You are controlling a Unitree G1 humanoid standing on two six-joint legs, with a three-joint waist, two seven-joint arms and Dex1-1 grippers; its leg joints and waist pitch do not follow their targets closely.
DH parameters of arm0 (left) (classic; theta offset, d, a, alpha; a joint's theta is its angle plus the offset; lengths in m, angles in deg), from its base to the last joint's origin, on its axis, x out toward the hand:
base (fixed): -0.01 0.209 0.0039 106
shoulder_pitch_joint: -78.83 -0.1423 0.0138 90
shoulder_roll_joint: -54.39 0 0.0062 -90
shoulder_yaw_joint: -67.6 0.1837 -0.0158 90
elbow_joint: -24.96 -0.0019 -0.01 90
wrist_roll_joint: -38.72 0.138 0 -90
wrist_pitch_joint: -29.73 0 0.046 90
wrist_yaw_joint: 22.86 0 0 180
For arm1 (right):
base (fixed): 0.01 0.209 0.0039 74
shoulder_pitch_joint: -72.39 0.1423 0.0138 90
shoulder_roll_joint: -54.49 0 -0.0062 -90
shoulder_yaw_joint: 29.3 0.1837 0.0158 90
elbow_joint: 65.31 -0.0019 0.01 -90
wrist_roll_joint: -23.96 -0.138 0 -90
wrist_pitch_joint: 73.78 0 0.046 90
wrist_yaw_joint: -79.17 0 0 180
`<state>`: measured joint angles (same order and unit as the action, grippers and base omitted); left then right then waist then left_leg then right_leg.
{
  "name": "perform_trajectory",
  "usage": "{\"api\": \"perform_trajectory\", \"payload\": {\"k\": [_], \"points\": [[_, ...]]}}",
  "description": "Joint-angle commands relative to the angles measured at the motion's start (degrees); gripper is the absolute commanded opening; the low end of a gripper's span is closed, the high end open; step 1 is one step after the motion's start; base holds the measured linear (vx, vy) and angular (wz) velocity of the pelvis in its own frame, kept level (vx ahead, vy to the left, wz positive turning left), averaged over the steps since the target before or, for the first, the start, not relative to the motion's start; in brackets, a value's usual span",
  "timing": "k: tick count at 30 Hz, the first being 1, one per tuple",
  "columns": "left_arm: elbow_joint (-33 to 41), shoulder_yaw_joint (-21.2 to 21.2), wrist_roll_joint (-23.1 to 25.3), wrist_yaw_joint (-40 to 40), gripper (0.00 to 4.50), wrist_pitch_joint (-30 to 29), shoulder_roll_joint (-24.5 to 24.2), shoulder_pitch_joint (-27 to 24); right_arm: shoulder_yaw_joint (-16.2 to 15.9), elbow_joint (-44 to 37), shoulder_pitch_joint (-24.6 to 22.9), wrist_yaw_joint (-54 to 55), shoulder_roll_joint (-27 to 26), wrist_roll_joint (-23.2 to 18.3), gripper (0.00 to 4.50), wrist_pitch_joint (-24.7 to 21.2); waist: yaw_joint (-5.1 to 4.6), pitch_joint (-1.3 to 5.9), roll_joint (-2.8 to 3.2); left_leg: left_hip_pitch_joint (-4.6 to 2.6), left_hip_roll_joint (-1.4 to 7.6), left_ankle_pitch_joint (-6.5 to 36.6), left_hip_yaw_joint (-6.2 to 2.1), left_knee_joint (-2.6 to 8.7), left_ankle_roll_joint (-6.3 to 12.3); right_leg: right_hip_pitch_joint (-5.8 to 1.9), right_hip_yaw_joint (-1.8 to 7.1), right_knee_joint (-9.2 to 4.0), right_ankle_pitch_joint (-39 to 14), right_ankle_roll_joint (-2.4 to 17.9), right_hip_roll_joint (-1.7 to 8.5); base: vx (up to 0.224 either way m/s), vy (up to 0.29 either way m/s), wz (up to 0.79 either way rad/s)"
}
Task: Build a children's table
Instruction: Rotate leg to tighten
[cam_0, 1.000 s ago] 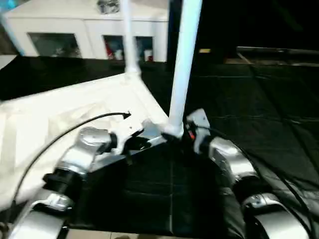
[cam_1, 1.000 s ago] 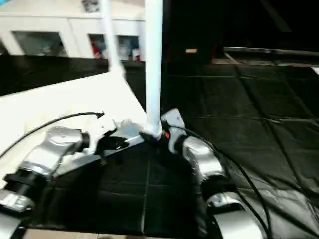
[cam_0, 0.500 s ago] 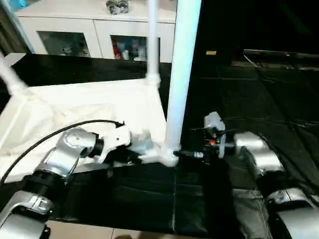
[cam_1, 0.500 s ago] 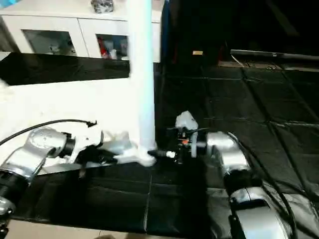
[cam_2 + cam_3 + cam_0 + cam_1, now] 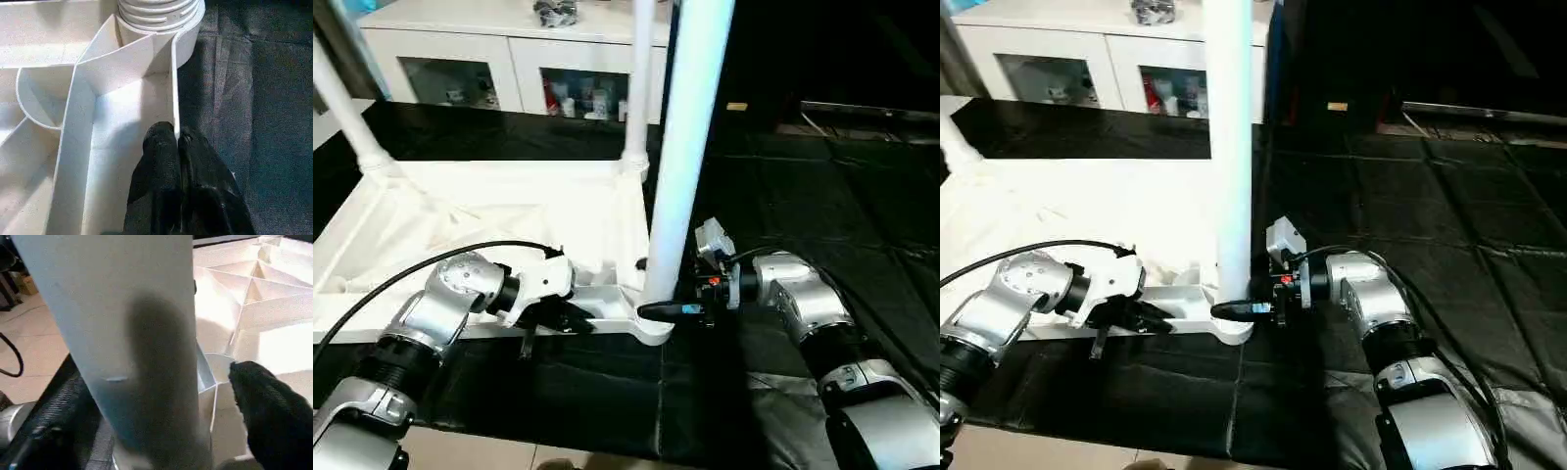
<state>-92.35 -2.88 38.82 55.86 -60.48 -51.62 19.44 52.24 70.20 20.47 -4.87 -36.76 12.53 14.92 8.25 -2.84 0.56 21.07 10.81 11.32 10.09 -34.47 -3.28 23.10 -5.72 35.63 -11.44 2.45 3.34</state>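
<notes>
The white plastic ribbed-underside table top [image 5: 499, 220] lay upside down on black matting [image 5: 842, 196], three white round tube legs [image 5: 690, 147] standing in its corner sockets, with a white glass-door cabinet [image 5: 499, 73] along the far wall. The left gripper [image 5: 177, 142] had its fingers together, pinched on the top's thin near rim wall. The right gripper [image 5: 666, 310] had its fingers apart around the base of the nearest leg.

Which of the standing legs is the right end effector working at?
The near leg, standing in the tabletop's front corner socket closest to the robot; the right end effector reaches its base. The other two legs stand at the far corners.
</notes>
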Motion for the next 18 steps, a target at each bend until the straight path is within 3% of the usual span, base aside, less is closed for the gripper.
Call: {"api": "perform_trajectory", "payload": {"k": [1, 10, 18], "points": [[0.7, 2.1, 0.8, 2.2, 0.0, 0.8, -0.3, -0.7, -0.3, 0.5, 1.2, -1.6, 0.5, -0.1, 3.7, -0.6, -0.26, 4.03, -0.13, -0.54, 3.42, 4.7, -0.88, 3.69, 4.16, -3.32, 3.84, -3.43, -5.4, 12.3, 6.03, 0.0, 0.0, 0.0], [0.3, 2.1, 1.2, 2.0, 0.0, 0.9, -0.5, -0.6, -1.1, -0.1, 0.4, -3.2, 1.0, 0.1, 2.88, -1.9, -0.18, 4.09, 0.0, -0.57, 3.39, 4.3, -0.9, 3.61, 4.02, -3.31, 3.81, -3.41, -5.2, 12.3, 5.96, 0.0, 0.0, 0.0], [-0.2, 1.8, 1.4, 1.3, 0.0, 0.5, -0.5, -0.3, -1.2, -2.1, -1.5, -3.3, 0.7, -0.4, 2.47, -3.1, -0.16, 3.96, 0.27, -0.64, 3.42, 6.0, -0.98, 3.73, 3.27, -3.3, 3.81, -3.67, -7.1, 11.9, 6.02, 0.0, 0.0, 0.0]]}}
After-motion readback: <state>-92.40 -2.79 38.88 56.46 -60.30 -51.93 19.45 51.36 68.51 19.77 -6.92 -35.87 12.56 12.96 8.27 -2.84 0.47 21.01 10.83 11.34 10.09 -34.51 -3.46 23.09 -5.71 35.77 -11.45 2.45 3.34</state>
